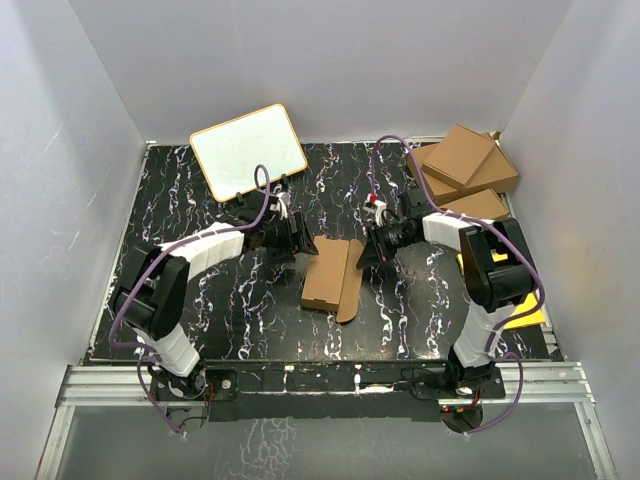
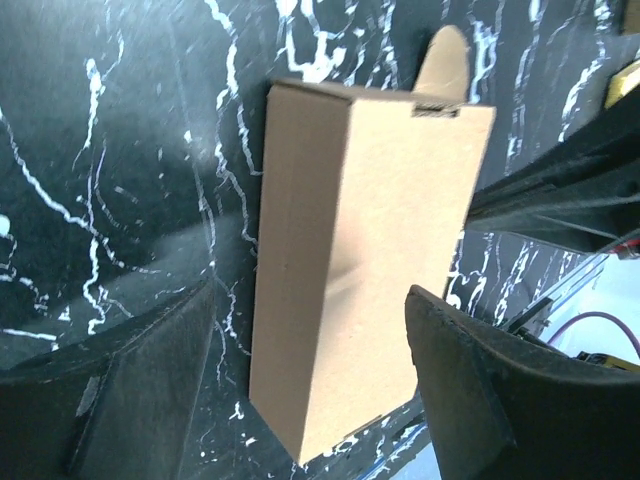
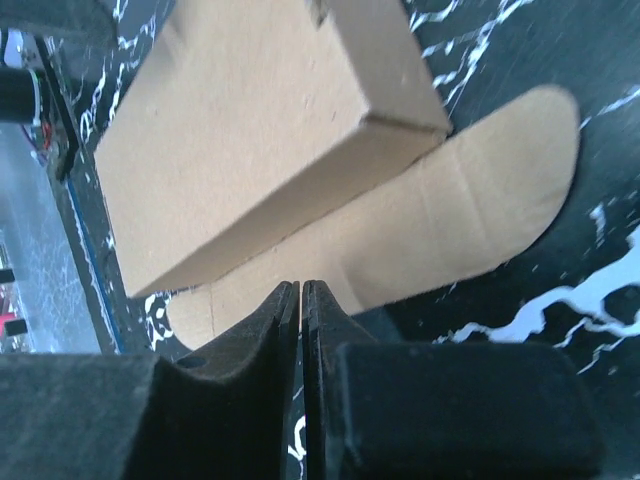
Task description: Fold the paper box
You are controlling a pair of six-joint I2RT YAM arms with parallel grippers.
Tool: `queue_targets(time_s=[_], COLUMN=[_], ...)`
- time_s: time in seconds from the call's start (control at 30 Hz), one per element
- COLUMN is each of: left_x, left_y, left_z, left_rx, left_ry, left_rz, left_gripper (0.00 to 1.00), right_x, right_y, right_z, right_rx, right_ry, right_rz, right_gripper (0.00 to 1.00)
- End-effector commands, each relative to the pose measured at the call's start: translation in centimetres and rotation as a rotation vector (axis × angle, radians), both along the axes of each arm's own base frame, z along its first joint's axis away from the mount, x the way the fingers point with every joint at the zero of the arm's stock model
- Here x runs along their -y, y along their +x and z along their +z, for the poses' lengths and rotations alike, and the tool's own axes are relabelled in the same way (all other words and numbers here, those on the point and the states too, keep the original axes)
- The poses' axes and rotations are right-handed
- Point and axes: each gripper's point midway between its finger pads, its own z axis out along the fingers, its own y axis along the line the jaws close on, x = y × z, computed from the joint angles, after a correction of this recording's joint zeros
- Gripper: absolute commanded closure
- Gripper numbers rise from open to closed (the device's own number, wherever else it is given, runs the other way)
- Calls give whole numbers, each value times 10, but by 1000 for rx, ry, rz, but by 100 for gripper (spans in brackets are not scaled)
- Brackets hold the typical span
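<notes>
The paper box (image 1: 326, 273) lies mid-table as a flat brown carton, with a rounded flap (image 1: 352, 290) spread on the mat along its right side. My left gripper (image 1: 300, 238) is just left of it and open. In the left wrist view the box (image 2: 360, 250) lies between and ahead of the two fingers (image 2: 150, 380), which do not touch it. My right gripper (image 1: 368, 250) is at the box's right side. Its jaws (image 3: 300, 290) are shut with only a thin slit and nothing between them, tips at the edge of the flap (image 3: 450, 220) beside the box body (image 3: 250, 130).
A white board with a wooden rim (image 1: 248, 150) lies at the back left. Three larger brown cartons (image 1: 465, 165) are stacked at the back right. A yellow sheet (image 1: 527, 312) lies under the right arm. White walls enclose the black marbled mat (image 1: 250, 300).
</notes>
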Motion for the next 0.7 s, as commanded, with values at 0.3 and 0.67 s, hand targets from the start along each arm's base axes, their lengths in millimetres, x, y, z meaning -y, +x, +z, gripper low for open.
queue_targets(time_s=[0.3, 0.67], left_x=[22, 28], left_y=[25, 32], left_z=[-3, -10], left_rx=[-1, -12], left_ry=[-36, -38], left_rz=[-72, -83], left_gripper=[31, 31], right_x=[-21, -38], right_y=[53, 52], right_z=[-8, -3], right_rx=[-43, -41], right_ry=[12, 52], right_rz=[-64, -13], right_gripper=[90, 89])
